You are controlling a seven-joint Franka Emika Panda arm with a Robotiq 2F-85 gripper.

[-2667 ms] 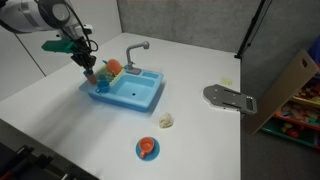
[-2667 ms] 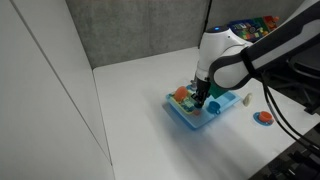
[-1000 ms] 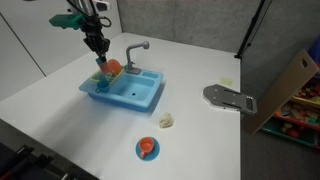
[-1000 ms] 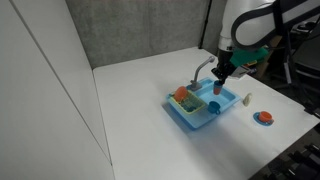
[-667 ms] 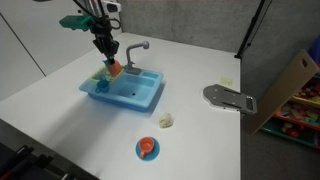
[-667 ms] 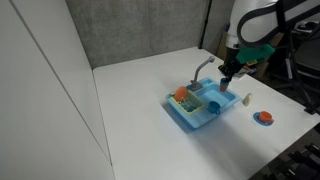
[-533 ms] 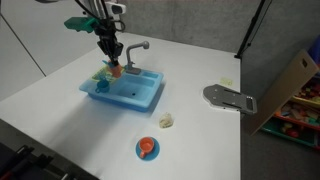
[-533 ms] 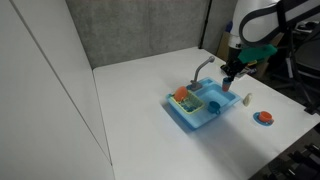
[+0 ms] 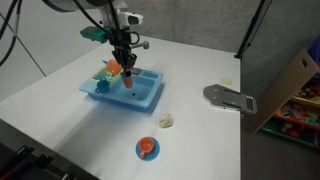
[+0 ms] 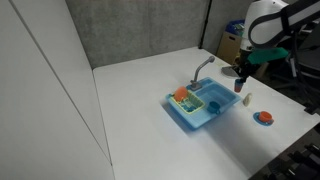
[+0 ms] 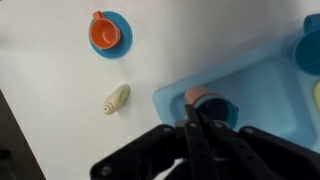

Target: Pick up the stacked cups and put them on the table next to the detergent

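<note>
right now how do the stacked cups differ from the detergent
The stacked cups are red-orange and blue, the detergent pale cream. The cups hang in the pincer near the blue sink's edge; the detergent lies free on the white table. Both are small toys.

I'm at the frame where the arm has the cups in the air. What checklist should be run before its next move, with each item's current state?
1. Grip: ok. The gripper is closed on the stacked cups.
2. Lift: ok. The cups hang above the blue toy sink, not resting in it.
3. Target in sight: ok. The detergent lies on the table in the wrist view.
4. Free spot beside the detergent: ok. There is bare white table around it.
5. Nearby clutter: ok. The plate sits apart from the detergent.
6. Position over the spot: not ok. The cups are above the sink's edge, short of the detergent.
</note>
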